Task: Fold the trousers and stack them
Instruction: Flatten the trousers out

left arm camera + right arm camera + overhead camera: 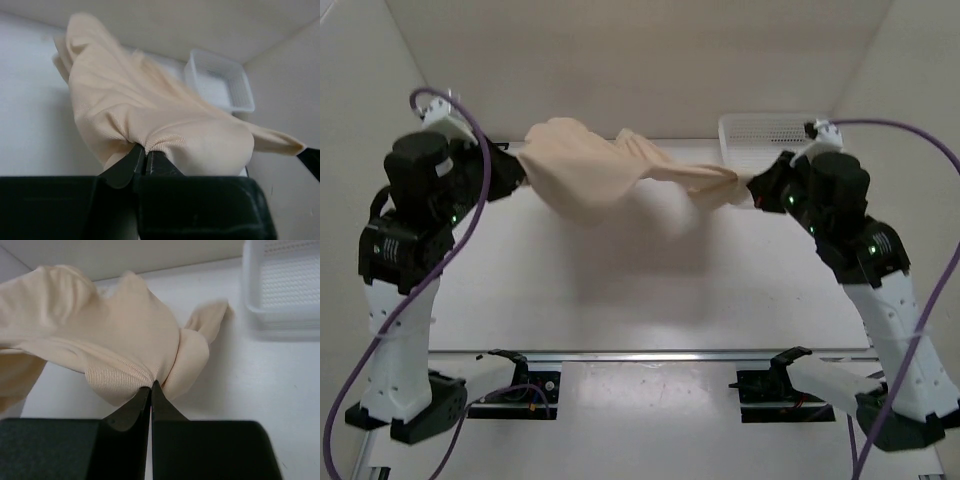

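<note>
Currently the trousers (595, 170) hang in the air just left of the white mesh basket (765, 135), bunched. The left gripper (146, 151) and right gripper (151, 386) each pinch 1 end tight. Best to draw both apart evenly, then lower the cloth flat.

Beige trousers (605, 172) hang bunched above table (640, 300), stretched between left gripper (517, 166) and right gripper (745, 185), one end gripped by each. White basket (765, 133) sits behind right gripper.
</note>
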### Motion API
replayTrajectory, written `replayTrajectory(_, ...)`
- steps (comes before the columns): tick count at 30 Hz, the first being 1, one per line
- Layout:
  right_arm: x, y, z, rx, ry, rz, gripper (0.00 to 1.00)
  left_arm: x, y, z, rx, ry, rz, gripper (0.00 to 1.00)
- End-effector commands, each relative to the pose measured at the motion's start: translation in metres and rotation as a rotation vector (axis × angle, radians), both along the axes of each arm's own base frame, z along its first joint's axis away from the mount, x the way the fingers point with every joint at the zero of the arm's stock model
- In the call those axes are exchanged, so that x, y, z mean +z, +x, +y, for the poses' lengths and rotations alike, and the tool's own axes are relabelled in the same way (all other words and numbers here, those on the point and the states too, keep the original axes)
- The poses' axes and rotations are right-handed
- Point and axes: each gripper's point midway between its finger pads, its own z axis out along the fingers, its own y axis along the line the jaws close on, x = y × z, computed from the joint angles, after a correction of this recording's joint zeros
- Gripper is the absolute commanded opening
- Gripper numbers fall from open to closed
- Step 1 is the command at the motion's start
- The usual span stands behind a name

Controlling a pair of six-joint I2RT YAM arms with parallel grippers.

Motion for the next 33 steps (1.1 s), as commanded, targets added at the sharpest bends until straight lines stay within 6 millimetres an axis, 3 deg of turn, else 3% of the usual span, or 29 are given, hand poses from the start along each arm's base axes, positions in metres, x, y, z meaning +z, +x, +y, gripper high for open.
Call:
replayTrajectory(1,-0.094,-0.022,-0.042,-0.139,-0.165,0.179,0.0,-0.079,-0.007,0.011,0.069,0.023,0.19,0.1)
replayTrajectory(2,-0.104,-0.037,-0.049,-0.157,-0.148,0.187,0.0,-0.096,-0.013,0.012,0.078,0.01,0.231,0.1)
replayTrajectory(3,-0.123,-0.044,-0.055,-0.181,-0.159,0.225,0.02,-0.136,-0.017,0.008,0.053,0.026,0.321,0.26)
replayTrajectory(4,-0.16,-0.055,-0.064,-0.211,-0.2,0.312,0.23,-0.147,-0.028,0.004,0.024,0.008,0.336,0.49)
replayTrajectory(5,-0.168,-0.063,-0.072,-0.253,-0.184,0.323,0.45,-0.161,-0.034,-0.009,-0.049,-0.015,0.37,0.74)
replayTrajectory(6,-0.181,-0.068,-0.076,-0.279,-0.185,0.353,0.64,-0.196,-0.038,-0.011,-0.065,0.008,0.458,0.94)
replayTrajectory(7,-0.198,-0.074,-0.08,-0.301,-0.188,0.401,0.81,-0.207,-0.039,-0.01,-0.064,0.015,0.485,1.0)
replayTrajectory(9,-0.203,-0.075,-0.081,-0.332,-0.16,0.417,0.86,-0.223,-0.041,-0.006,-0.049,0.049,0.538,1.0)
replayTrajectory(10,-0.209,-0.072,-0.079,-0.339,-0.167,0.446,0.86,-0.226,-0.038,-0.004,-0.036,0.058,0.547,1.0)
replayTrajectory(12,-0.196,-0.062,-0.074,-0.339,-0.152,0.423,0.67,-0.23,-0.031,0.002,-0.007,0.095,0.551,0.57)
replayTrajectory(13,-0.196,-0.055,-0.069,-0.329,-0.151,0.435,0.47,-0.23,-0.03,0.004,0.005,0.102,0.549,0.4)
replayTrajectory(14,-0.185,-0.047,-0.066,-0.32,-0.148,0.408,0.13,-0.236,-0.027,0.005,0.014,0.112,0.57,0.26)
replayTrajectory(15,-0.188,-0.042,-0.059,-0.302,-0.155,0.424,0.03,-0.244,-0.026,0.006,0.022,0.123,0.59,0.1)
replayTrajectory(19,-0.201,-0.038,-0.034,-0.184,-0.157,0.469,0.0,-0.287,-0.027,-0.005,0.0,0.081,0.696,0.1)
replayTrajectory(22,-0.226,-0.051,-0.018,-0.105,-0.143,0.534,0.03,-0.306,-0.007,-0.026,-0.047,0.078,0.699,0.23)
replayTrajectory(23,-0.231,-0.054,-0.013,-0.09,-0.131,0.549,0.05,-0.312,0.01,-0.03,-0.03,0.106,0.728,0.3)
replayTrajectory(25,-0.242,-0.064,-0.01,-0.067,-0.125,0.581,0.1,-0.318,0.035,-0.034,-0.02,0.132,0.754,0.34)
replayTrajectory(26,-0.24,-0.064,-0.01,-0.066,-0.121,0.574,0.11,-0.303,0.058,-0.041,-0.03,0.132,0.714,0.35)
replayTrajectory(27,-0.242,-0.071,-0.014,-0.067,-0.128,0.585,0.11,-0.327,0.075,-0.047,-0.027,0.152,0.78,0.52)
replayTrajectory(28,-0.242,-0.074,-0.016,-0.067,-0.128,0.587,0.13,-0.332,0.086,-0.05,-0.037,0.171,0.792,0.63)
replayTrajectory(29,-0.24,-0.077,-0.017,-0.066,-0.135,0.582,0.15,-0.319,0.107,-0.055,-0.03,0.168,0.762,0.74)
replayTrajectory(30,-0.237,-0.081,-0.019,-0.065,-0.129,0.572,0.17,-0.35,0.119,-0.057,-0.027,0.205,0.834,0.81)
replayTrajectory(31,-0.238,-0.086,-0.023,-0.074,-0.141,0.582,0.2,-0.359,0.127,-0.06,-0.026,0.213,0.861,0.86)
replayTrajectory(33,-0.23,-0.091,-0.026,-0.073,-0.133,0.568,0.24,-0.371,0.14,-0.054,0.019,0.266,0.909,0.86)
